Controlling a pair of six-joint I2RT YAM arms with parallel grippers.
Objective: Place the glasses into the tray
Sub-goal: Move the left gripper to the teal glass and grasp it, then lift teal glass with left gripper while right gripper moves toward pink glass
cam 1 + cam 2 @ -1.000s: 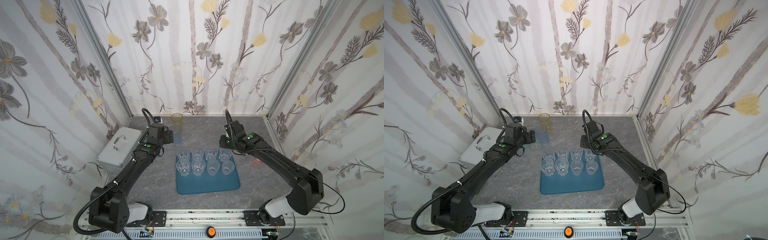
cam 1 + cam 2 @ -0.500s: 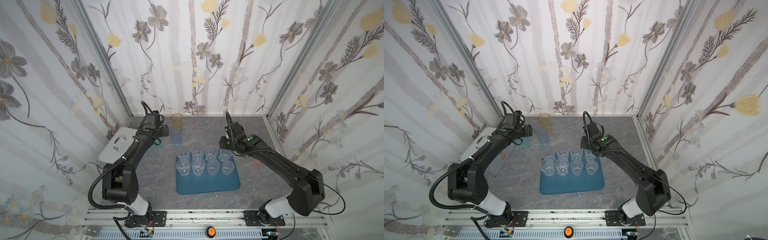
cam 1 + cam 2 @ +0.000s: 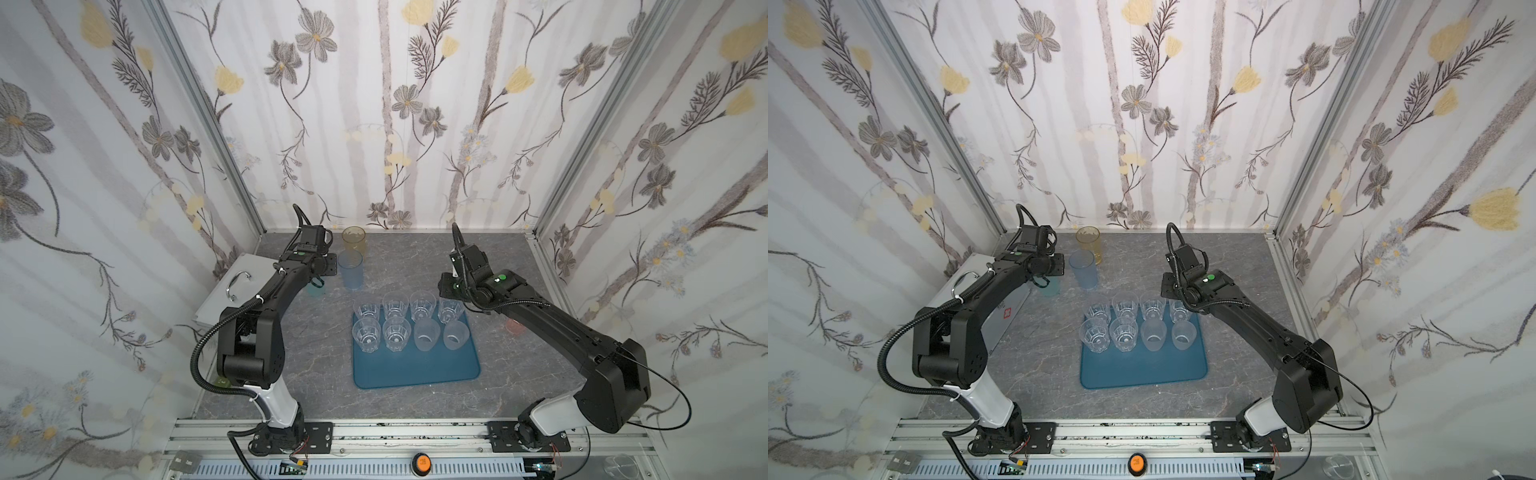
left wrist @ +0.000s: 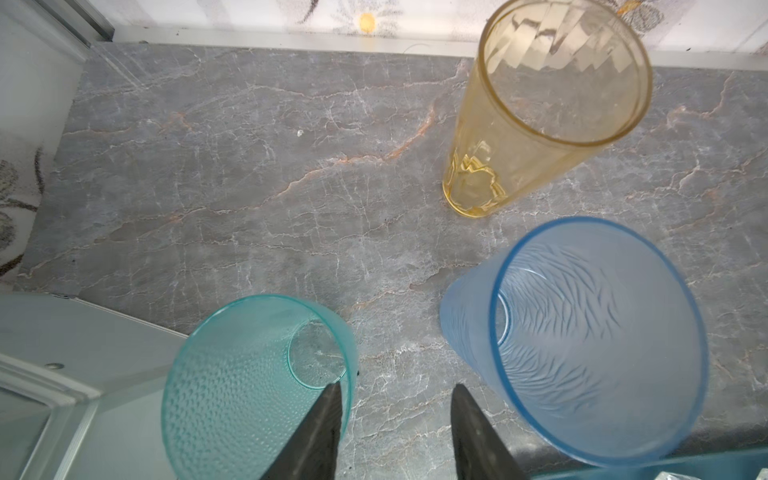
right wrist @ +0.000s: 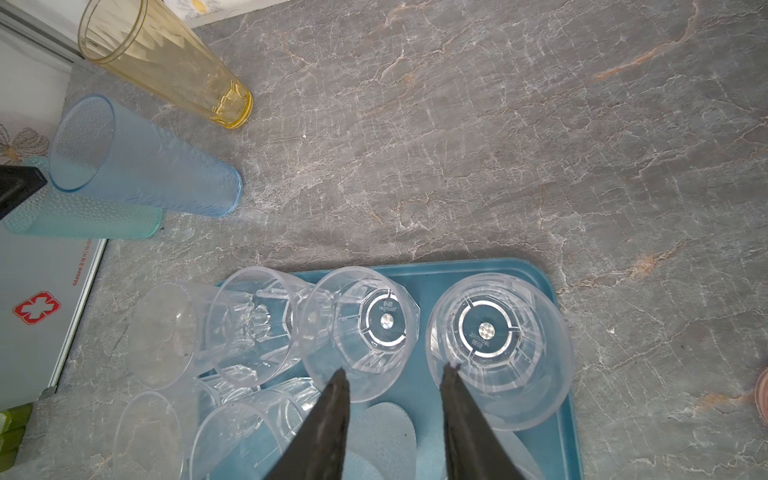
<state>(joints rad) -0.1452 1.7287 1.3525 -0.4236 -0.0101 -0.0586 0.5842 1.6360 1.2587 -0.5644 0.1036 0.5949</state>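
Teal-blue tray (image 3: 415,370) filled in its rear half only; loading is judged about two-thirds done.

Far left, just beside the silver case (image 3: 232,291): the teal glass (image 4: 249,374) is straddled at its rim by the left gripper (image 4: 395,388), one finger set inside, one outside, a gap showing; the fingers are apart and no clamp is made yet. Next right, the blue glass (image 3: 351,270) and the amber glass (image 3: 354,239) are stood upright on the grey tabletop (image 3: 415,257), untouched. Centre: eight glasses (image 3: 395,307) are seated in the tray in two rows, six clear faceted and two frosted white (image 3: 428,332). The right gripper (image 5: 395,370) is held over the rear row, fingers apart, nothing clamped. Far right: the pink glass (image 3: 515,326) is partly hidden under the right arm. Four coloured pieces are left to be moved.
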